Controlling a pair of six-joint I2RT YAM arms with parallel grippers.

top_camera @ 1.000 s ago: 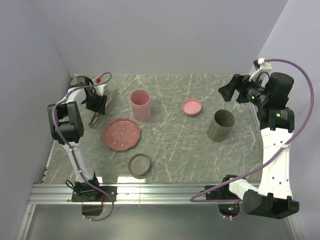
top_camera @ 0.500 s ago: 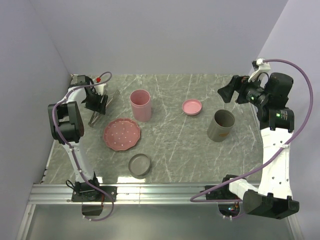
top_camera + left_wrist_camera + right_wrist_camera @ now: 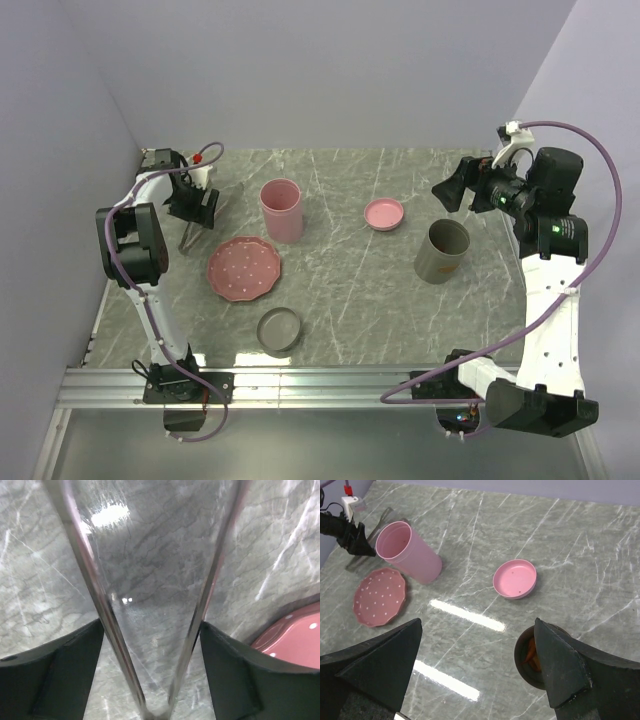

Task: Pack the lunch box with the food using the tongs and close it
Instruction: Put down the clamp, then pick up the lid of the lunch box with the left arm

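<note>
Grey ring (image 3: 279, 330) lies lowest in the overhead frame. Above it sits the plate (image 3: 243, 268), and at right the grey pot (image 3: 442, 250), with an orange strip (image 3: 532, 651) showing inside. Tongs (image 3: 188, 238) lie at upper left, long axis slanting up-right, directly under the left gripper (image 3: 195, 212), much the nearer arm. In its wrist view the fingers (image 3: 55, 672) flank both tong arms, hinge at bottom centre; whether they press or stand clear cannot be told. Right gripper (image 3: 452, 190), upper right, stands wide and empty.
</note>
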